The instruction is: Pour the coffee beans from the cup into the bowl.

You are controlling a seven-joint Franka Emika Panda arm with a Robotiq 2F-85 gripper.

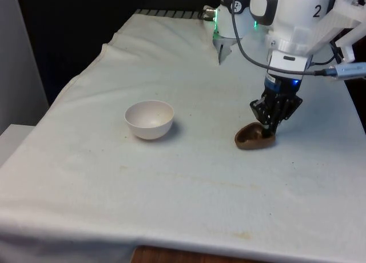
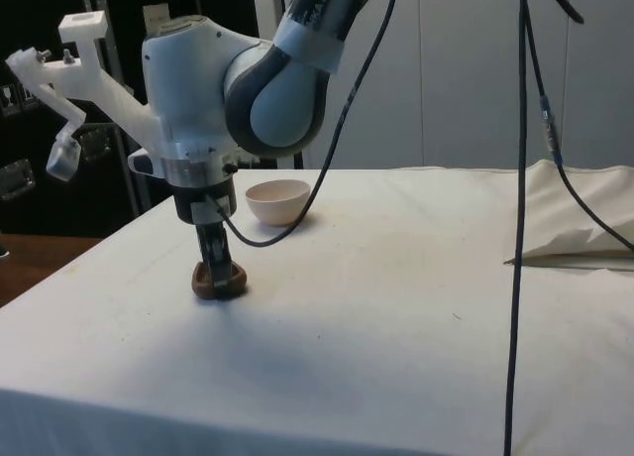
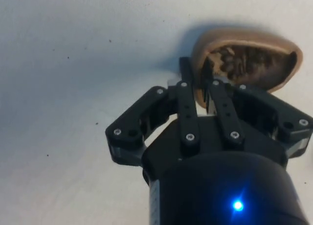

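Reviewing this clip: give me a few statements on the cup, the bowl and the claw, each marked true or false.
1. The claw grips the brown cup's rim. True.
2. The cup holds coffee beans. True.
3. The white bowl already holds beans. False: it looks empty.
4. The cup is lifted above the bowl. False: it sits on the white cloth, apart from the bowl.
5. The bowl lies on its side. False: it stands upright.
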